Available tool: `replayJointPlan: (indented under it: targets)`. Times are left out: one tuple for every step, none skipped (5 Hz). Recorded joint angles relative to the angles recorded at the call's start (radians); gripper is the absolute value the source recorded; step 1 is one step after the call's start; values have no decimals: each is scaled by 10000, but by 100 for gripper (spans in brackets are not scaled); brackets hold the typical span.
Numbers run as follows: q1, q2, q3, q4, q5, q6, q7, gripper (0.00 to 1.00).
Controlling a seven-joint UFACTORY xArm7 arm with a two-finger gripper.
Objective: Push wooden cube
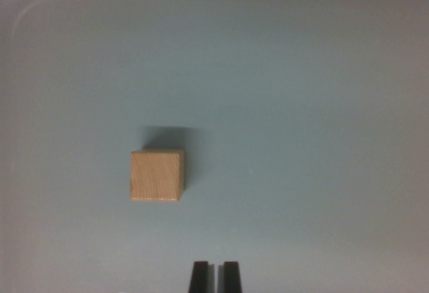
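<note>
One wooden cube [157,175] lies ahead of my jaws, slightly left, not touching. They stand nearly closed, holding nothing. I judge approach; next, shift left and advance.

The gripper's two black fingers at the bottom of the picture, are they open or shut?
Shut, or nearly so: the gripper shows its two fingers side by side with only a thin slit between, holding nothing. The wooden cube sits apart.

My wrist view is dim and soft; the wooden cube [157,175] casts shadow upward, and corners darken.
</note>
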Motion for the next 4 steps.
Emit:
replayJointPlan:
  targets:
    - [53, 92, 47, -344, -23, -421, 91, 0]
    - [53, 92, 47, -344, -23, -421, 91, 0]
    - [105, 184, 94, -684, -46, -837, 180, 0]
    - [105, 184, 94, -684, -46, -837, 180, 0]
